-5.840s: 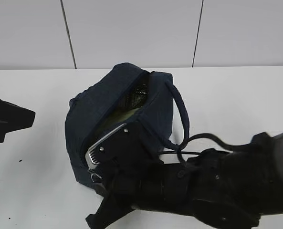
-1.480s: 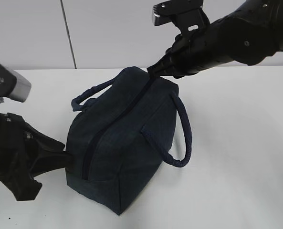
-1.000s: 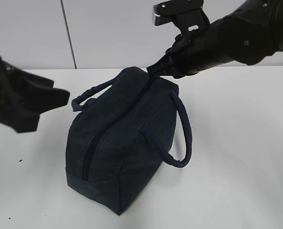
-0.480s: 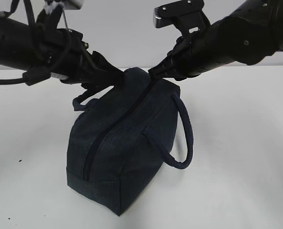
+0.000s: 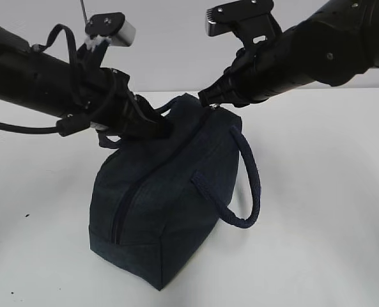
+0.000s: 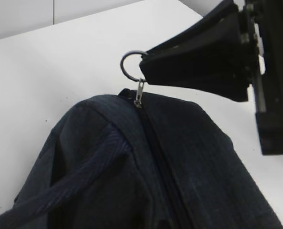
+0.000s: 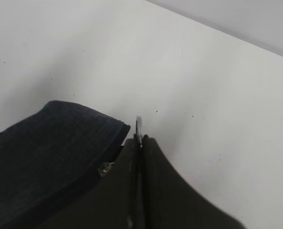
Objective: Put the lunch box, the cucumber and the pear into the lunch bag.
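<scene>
The navy lunch bag (image 5: 163, 192) stands on the white table with its zipper (image 5: 121, 216) closed along the top. My right gripper (image 5: 211, 102) is shut on the metal ring pull (image 6: 131, 67) at the bag's far end. In the right wrist view the shut fingertips (image 7: 140, 139) pinch the ring beside the bag (image 7: 46, 152). My left gripper (image 5: 160, 121) presses against the bag's top by the left handle (image 6: 69, 191). Its jaws are hidden against the dark fabric. The lunch box, the cucumber and the pear are out of view.
The bag's right handle (image 5: 250, 179) loops out to the right side. The white table (image 5: 330, 192) stretches around the bag. A pale wall (image 5: 163, 38) runs behind it. Both arms cross above the far half of the table.
The bag, open earlier with my right gripper at its near end, is now zipped shut. My left arm swung from the left over to the bag's top. The right gripper stays on the pull.
</scene>
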You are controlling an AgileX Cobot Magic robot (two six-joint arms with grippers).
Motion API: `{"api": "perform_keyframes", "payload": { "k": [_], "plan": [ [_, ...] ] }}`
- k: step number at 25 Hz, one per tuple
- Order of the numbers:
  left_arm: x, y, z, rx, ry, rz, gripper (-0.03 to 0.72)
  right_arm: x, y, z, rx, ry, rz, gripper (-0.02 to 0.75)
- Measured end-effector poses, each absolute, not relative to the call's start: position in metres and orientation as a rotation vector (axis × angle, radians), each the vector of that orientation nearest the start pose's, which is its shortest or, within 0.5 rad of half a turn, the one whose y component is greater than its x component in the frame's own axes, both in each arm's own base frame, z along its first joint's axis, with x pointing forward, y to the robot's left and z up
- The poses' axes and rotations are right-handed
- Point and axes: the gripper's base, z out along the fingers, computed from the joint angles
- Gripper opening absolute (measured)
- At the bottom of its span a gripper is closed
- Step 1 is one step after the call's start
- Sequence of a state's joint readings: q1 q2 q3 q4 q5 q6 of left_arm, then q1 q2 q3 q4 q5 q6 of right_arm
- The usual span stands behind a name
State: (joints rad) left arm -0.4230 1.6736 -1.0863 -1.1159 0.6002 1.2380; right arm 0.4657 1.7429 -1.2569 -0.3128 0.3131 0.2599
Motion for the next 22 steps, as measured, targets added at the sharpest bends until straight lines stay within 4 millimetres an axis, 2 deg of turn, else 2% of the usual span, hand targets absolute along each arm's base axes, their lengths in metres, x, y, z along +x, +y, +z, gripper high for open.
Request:
{"api": "perform_keyframes", "payload": {
  "k": [4,8,14,18,20,22],
  "plan": [
    [0.303,-0.188,0.242,0.968,2.137,-0.739,-0.011,0.358,0.167,0.259,-0.508,2.212,0.116,0.006],
    [0.301,-0.185,0.253,0.956,2.108,-0.723,-0.013,0.368,0.153,0.254,-0.437,2.226,0.120,0.006],
    [0.299,-0.172,0.272,0.909,2.071,-0.692,-0.015,0.393,0.119,0.222,-0.210,2.336,0.152,0.006],
    [0.302,-0.164,0.275,0.859,2.079,-0.683,-0.015,0.397,0.123,0.203,-0.186,2.391,0.192,0.006],
    [0.302,-0.162,0.274,0.825,2.109,-0.687,-0.010,0.396,0.125,0.202,-0.168,2.413,0.240,0.006],
    [0.302,-0.159,0.272,0.824,2.142,-0.681,0.031,0.395,0.126,0.206,-0.222,2.450,0.268,0.022]
  ]
}}
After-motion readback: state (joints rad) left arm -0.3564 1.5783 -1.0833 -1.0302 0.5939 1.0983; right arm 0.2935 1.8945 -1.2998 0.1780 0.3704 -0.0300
